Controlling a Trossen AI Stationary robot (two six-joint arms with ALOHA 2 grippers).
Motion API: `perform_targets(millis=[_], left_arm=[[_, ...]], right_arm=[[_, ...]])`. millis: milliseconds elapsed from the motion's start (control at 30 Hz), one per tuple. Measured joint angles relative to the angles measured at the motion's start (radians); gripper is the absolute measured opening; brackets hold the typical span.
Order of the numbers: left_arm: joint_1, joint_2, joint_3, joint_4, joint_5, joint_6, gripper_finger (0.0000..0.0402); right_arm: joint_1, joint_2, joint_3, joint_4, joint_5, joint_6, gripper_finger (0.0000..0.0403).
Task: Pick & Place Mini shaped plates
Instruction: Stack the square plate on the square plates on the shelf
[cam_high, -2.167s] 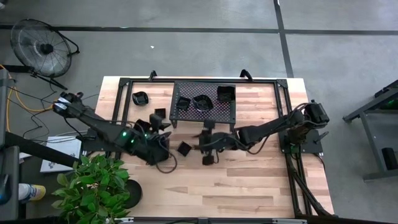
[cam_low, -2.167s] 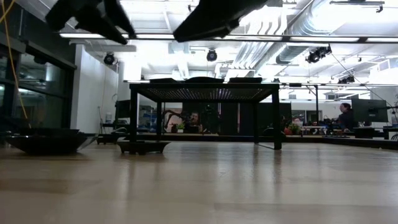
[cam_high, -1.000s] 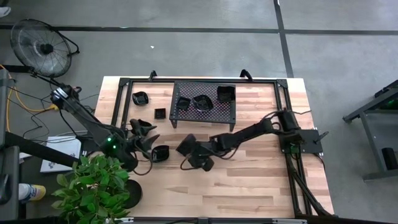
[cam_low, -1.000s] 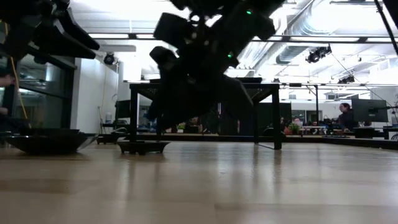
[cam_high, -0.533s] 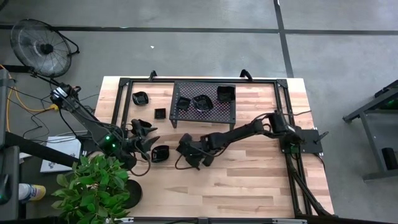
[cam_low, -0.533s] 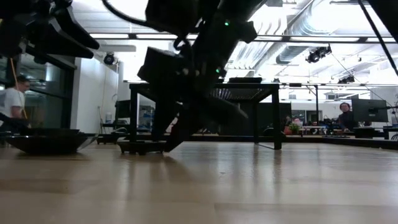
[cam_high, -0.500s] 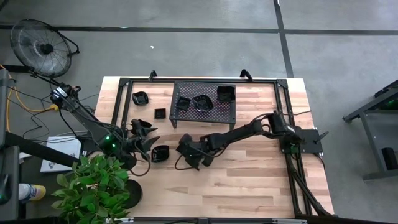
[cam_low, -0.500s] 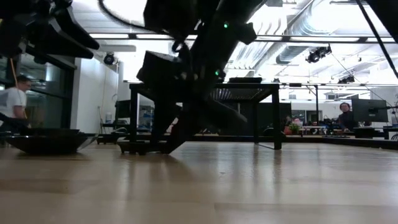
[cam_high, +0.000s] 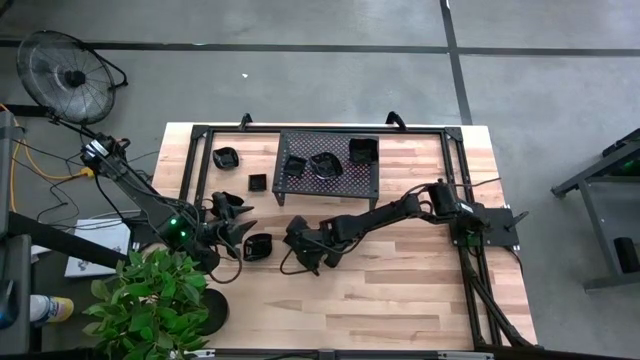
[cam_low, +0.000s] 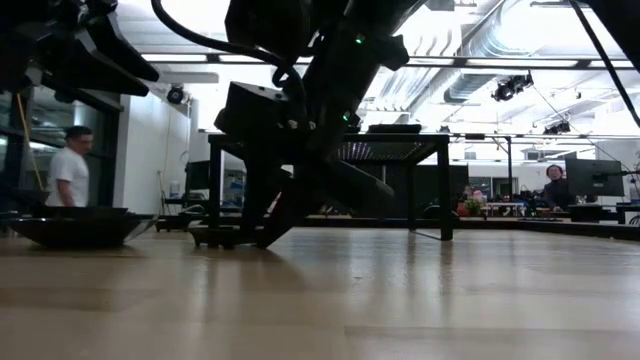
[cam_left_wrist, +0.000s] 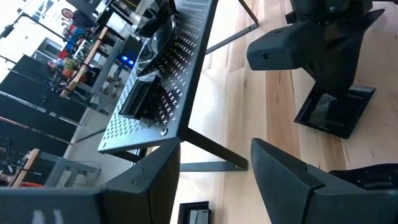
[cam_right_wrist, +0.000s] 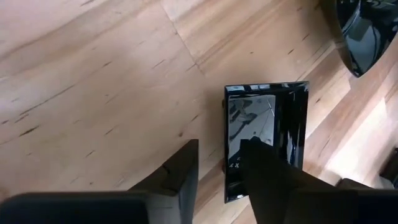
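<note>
A square glossy black mini plate (cam_right_wrist: 267, 124) lies flat on the wood left of the table's middle; the left wrist view also shows this plate (cam_left_wrist: 336, 112). My right gripper (cam_right_wrist: 221, 149) is down at it and open, one finger over the dish and one over the wood, with the plate's rim between them. A round black plate (cam_high: 258, 246) rests on the table just left of it. My left gripper (cam_high: 235, 225) hovers open beside the round plate, holding nothing. My right gripper comes from above, pointing down, and straddles one side rim (cam_right_wrist: 226, 118) of the square plate, with one finger (cam_right_wrist: 264, 165) inside the dish and the other (cam_right_wrist: 180, 168) outside. The plate lies flat on the table. Whether either finger touches it, I cannot tell.
The black mesh rack (cam_high: 328, 170) stands at the far middle on thin legs and carries three plates. A dark plate (cam_high: 226, 157) and a small square plate (cam_high: 257, 181) lie on the table left of it. A potted plant (cam_high: 150, 295) overhangs the near left corner. A person walks behind the table.
My right gripper has moved a little toward the table's left and come down from above the table, until its fingertips reach the square plate. The square plate and the round plate have stayed where they were.
</note>
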Motion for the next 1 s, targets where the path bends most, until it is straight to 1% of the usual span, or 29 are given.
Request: perform_targets(millis=[267, 433, 600, 833, 1000], left_arm=[[0.0, 0.0, 0.0, 0.0, 0.004, -0.009, 0.0191], [0.0, 0.0, 0.0, -0.001, 0.028, -0.011, 0.0191], [0.0, 0.0, 0.0, -0.001, 0.029, -0.011, 0.0191], [0.0, 0.0, 0.0, -0.001, 0.049, -0.012, 0.0191], [0.0, 0.0, 0.0, -0.001, 0.052, -0.011, 0.0191]], right_arm=[[-0.002, 0.0, -0.001, 0.002, 0.002, -0.001, 0.0064], [-0.002, 0.0, -0.001, 0.002, 0.024, 0.0, 0.0041], [-0.002, 0.0, -0.001, 0.003, 0.05, 0.0, 0.0007], [0.003, 0.0, -0.001, 0.005, 0.062, 0.028, 0.0003], [0.023, -0.003, -0.001, 0.007, 0.124, 0.045, 0.0001]])
